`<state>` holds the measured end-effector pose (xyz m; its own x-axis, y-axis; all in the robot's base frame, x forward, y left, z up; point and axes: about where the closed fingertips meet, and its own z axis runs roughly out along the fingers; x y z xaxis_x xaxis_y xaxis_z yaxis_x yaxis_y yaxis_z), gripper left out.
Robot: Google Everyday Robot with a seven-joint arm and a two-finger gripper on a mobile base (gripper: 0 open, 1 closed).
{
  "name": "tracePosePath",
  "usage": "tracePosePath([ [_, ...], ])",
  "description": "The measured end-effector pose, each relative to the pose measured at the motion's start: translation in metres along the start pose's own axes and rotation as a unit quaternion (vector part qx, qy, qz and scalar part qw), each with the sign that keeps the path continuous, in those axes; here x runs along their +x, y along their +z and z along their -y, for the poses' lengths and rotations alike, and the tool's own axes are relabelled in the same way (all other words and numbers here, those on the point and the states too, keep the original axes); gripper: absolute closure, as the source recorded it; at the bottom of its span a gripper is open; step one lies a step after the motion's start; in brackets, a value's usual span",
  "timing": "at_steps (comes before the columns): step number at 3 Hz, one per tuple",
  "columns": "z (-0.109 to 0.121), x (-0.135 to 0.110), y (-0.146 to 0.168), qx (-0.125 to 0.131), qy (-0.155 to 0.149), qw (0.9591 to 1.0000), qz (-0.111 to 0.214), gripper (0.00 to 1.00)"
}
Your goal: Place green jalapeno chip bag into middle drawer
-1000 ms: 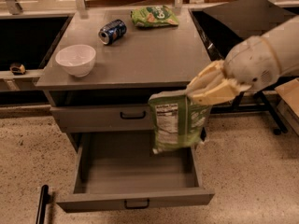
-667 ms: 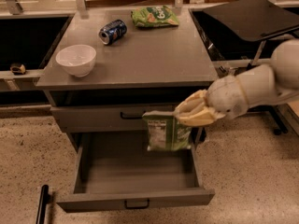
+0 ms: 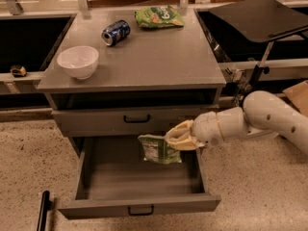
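The green jalapeno chip bag (image 3: 158, 149) hangs over the far right part of the open middle drawer (image 3: 139, 183), just below the closed upper drawer (image 3: 96, 121). Whether it touches the drawer floor cannot be told. Its long axis runs roughly left to right. Its back faces the near side, with the white label panel towards the left end. The right end is caught in the gripper (image 3: 180, 138), whose jaws are clenched on the bag's edge.

The arm (image 3: 260, 117) reaches in from the right, low and close to level, passing in front of the right end of the upper drawer. The pale gripper points left, over the drawer's right wall.

The middle drawer is pulled well out towards the near side, its small black handle (image 3: 141, 210) on the low front.

On the counter (image 3: 159, 61) above stand a white bowl (image 3: 78, 61) at the left, a blue can (image 3: 115, 32) lying on its side, and a brighter green bag (image 3: 159, 17) at the far edge
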<state>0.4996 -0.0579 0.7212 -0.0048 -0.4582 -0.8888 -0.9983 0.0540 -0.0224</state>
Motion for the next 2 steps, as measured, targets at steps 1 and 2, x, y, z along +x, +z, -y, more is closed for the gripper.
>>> tracePosePath([
  [1,0.006,0.028,0.02,0.014,0.012,0.9998,-0.001,1.0],
  [2,0.008,0.054,0.033,0.03,0.029,0.9991,0.009,1.0],
])
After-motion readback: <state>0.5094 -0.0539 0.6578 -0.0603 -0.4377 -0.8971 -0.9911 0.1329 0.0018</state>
